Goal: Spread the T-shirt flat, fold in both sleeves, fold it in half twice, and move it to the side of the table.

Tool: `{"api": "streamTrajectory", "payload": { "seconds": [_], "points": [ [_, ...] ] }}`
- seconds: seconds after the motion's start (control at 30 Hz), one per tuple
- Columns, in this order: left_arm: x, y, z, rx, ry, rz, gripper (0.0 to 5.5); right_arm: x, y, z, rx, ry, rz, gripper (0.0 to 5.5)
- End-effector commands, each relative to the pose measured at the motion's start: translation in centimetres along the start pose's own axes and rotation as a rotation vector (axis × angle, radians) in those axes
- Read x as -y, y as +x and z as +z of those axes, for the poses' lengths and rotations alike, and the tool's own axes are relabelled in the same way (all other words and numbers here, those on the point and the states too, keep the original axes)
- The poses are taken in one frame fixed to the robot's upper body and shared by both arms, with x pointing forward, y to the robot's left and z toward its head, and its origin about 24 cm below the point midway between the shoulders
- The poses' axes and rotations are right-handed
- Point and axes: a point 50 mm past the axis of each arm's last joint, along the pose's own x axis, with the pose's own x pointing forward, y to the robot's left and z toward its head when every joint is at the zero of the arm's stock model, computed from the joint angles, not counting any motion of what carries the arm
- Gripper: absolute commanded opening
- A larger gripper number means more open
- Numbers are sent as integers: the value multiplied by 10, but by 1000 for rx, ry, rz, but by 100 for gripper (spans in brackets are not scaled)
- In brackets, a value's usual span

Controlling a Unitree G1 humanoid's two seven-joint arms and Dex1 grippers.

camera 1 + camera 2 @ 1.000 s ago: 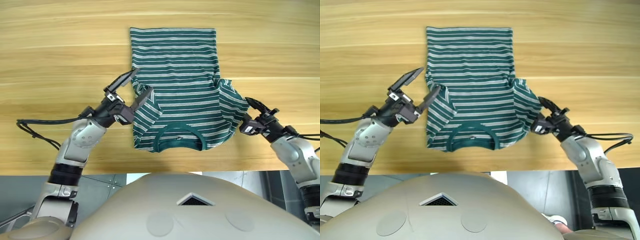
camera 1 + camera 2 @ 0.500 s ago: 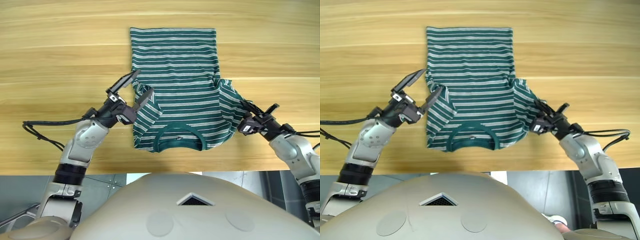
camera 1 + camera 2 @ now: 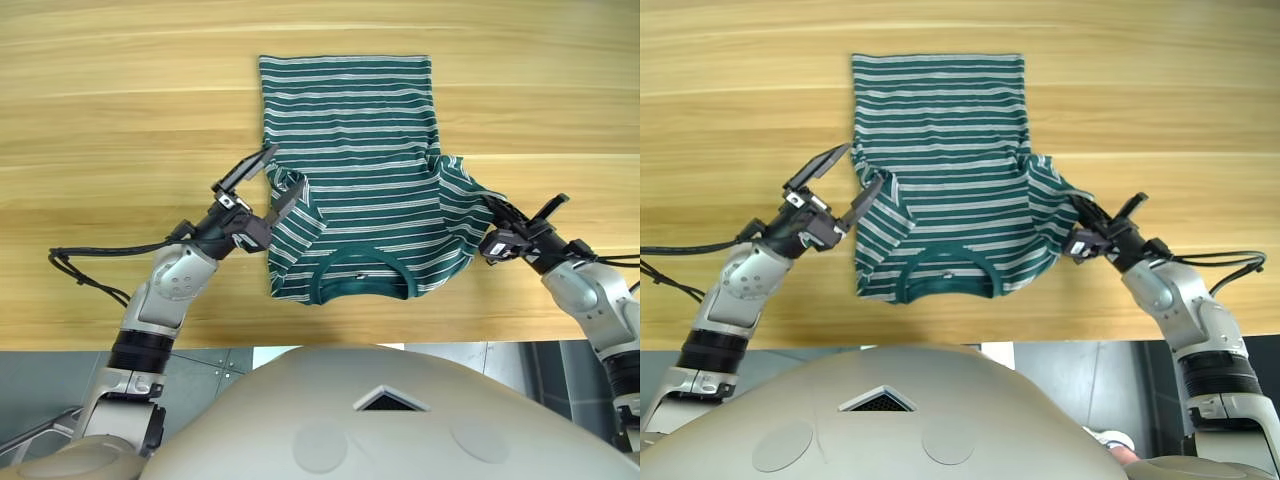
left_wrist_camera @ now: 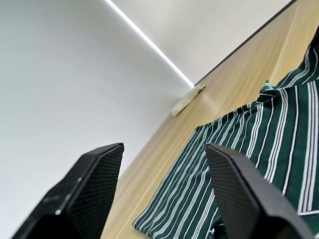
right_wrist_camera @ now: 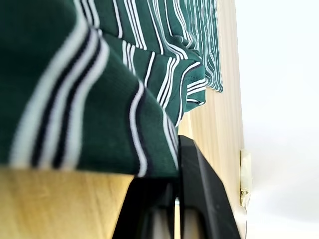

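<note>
Since only the left sleeve lies turned in over the chest, the sleeve step is still under way and the first half-fold comes after it. That calls for taking the collar end, nearest the robot, at both corners and carrying it over to the far hem. The left fingers [image 3: 245, 168] stand apart just beside the left sleeve [image 3: 295, 205]. The right fingers [image 3: 553, 204], now shut, sit at the right sleeve [image 3: 462, 195], cloth held between them. The T-shirt [image 3: 350, 130], green with pale stripes, lies mid-counter [image 3: 120, 100], its right sleeve bulging loosely.
</note>
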Motion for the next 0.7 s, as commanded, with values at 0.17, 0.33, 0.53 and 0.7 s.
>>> {"api": "streamTrajectory", "payload": {
  "seconds": [0.17,0.33,0.53,0.7],
  "points": [
    [4,1,-4,-9,11,-41,307,0,7,20,98,33,-13,1],
    [8,1,-5,-12,11,-62,307,4,8,28,143,36,-28,1],
    [11,3,-5,-8,8,-72,307,6,9,38,202,53,-24,1],
    [18,4,-7,-14,-6,-93,307,9,9,50,279,73,-5,1]
  ]
}}
